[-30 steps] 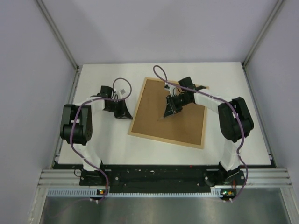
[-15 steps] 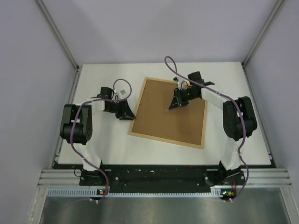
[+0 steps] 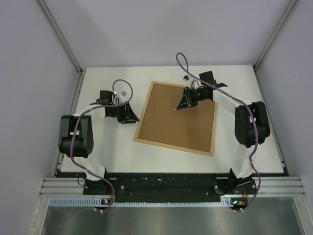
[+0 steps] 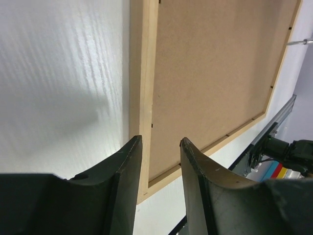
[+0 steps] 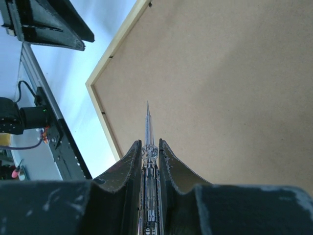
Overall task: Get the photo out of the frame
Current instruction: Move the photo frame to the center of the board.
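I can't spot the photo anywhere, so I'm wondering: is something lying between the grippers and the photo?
Yes. The frame lies face down, and the brown backing board fills its back, covering the photo from above. The photo itself is not visible; the board would likely have to come out first.

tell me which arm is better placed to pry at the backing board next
Right, probably: the right claw is shut on a thin pointed tool aimed over the backing board. The left claw is empty, jaws apart over the frame edge.
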